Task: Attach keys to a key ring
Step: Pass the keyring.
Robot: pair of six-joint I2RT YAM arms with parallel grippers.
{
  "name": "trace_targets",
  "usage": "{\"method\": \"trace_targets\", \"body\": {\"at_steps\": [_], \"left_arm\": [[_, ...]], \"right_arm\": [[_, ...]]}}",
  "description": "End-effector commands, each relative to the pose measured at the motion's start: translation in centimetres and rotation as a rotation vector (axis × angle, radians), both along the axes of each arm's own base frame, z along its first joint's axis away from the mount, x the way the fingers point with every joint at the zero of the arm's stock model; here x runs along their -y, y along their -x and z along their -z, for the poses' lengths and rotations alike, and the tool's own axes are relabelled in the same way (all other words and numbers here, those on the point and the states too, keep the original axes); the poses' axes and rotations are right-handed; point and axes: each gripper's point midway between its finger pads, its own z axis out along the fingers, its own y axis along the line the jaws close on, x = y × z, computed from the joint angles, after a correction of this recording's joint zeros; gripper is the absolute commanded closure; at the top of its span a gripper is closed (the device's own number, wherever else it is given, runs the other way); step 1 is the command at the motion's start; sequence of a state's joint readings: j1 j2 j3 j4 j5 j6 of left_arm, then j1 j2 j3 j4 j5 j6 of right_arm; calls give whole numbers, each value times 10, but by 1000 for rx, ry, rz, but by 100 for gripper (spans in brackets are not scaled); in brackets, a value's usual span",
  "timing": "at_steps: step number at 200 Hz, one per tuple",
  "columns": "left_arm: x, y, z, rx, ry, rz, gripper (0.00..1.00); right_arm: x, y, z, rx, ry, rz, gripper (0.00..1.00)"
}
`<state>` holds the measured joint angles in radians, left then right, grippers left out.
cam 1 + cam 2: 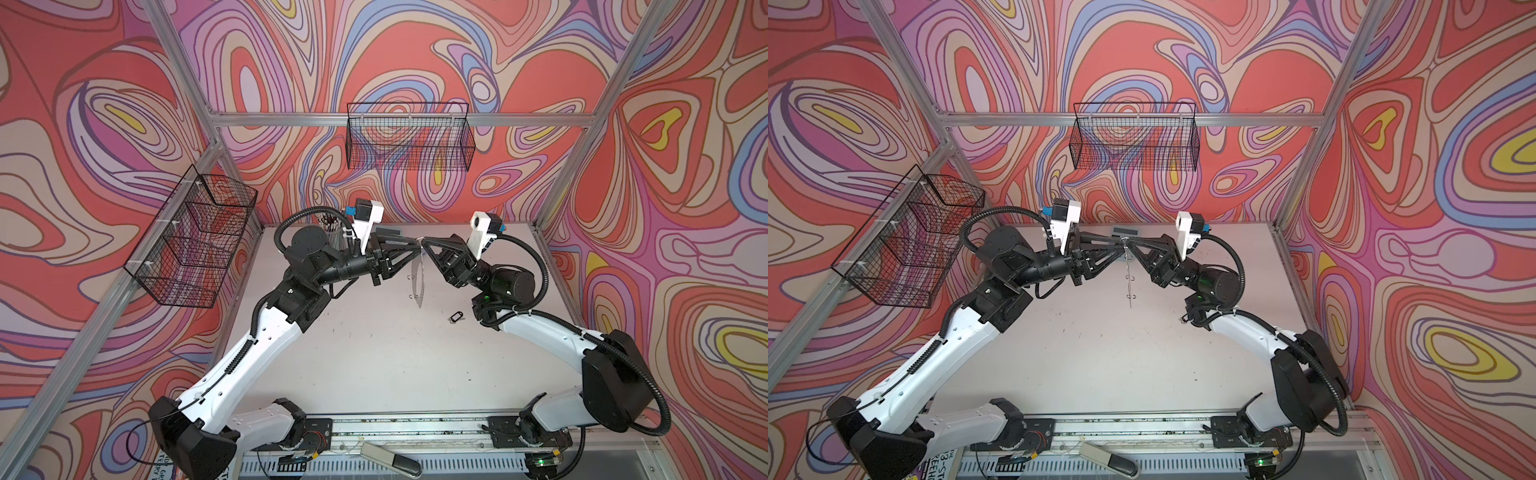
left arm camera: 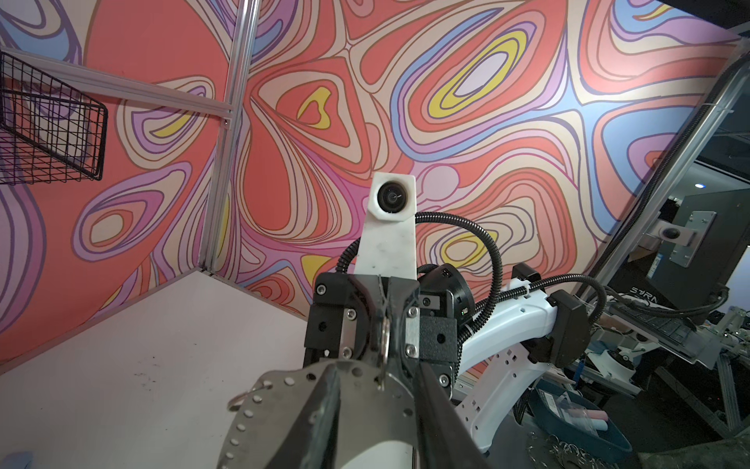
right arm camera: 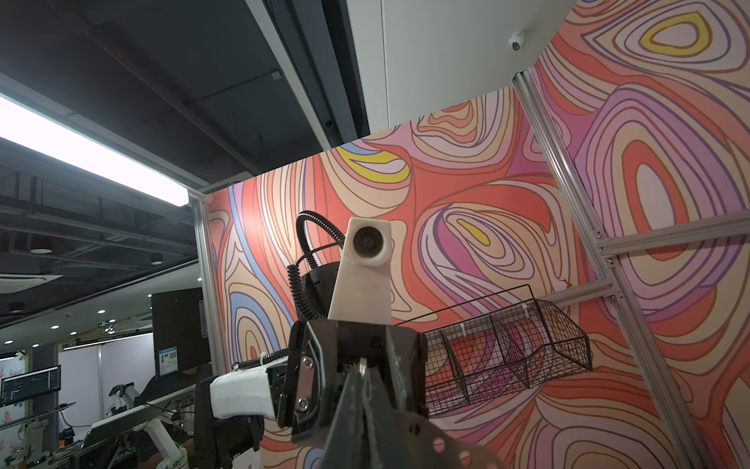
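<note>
The key ring [image 1: 419, 276] is a flat dark band with a dotted rim. It hangs edge-on above the table between my two grippers in both top views [image 1: 1128, 276]. My right gripper [image 1: 425, 242] is shut on a small silver wire loop [image 2: 385, 345] at the band's top rim. The same shut jaws show in the right wrist view [image 3: 362, 371]. My left gripper [image 2: 377, 369] faces the band [image 2: 280, 392] from the other side, its jaws partly apart across the band's upper arc. The keys [image 1: 457, 316], with their black tag, lie on the table beside my right arm.
Wire baskets hang on the back wall [image 1: 409, 137] and the left wall [image 1: 195, 245]. A cup of pens [image 1: 332, 230] stands behind my left arm. A dark flat item [image 1: 1127, 231] lies at the table's back. A pedal [image 1: 390, 459] sits at the front rail.
</note>
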<state>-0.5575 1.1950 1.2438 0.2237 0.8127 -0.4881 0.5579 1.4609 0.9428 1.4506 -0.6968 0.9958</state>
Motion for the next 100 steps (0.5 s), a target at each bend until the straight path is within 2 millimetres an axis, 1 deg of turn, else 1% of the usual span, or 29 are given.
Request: {"method": "trace_targets", "body": {"at_steps": [1,18,33,42,69,80,100], "left_arm": [[-3,6,-18,60,24,-4,76],[-2,5,-17,57,13,-6,86],[-1,4,-16,50,5,-4,92],[-2,3,-15,51,0,-10,100],[-4,3,-13,59,-40,-32,100],[-4,3,-10,62,-77,-37,100],[-5,4,-1,67,-167,-43,100]], "right_arm": [[4,12,-11,41,-26,-11,100],[4,13,-11,42,-27,-12,100],[3,13,-11,43,-24,-15,100],[3,13,-10,43,-21,-18,100],[0,12,-5,26,10,-17,100],[-3,10,0,15,49,0,88],[-8,3,11,-2,164,70,77]]}}
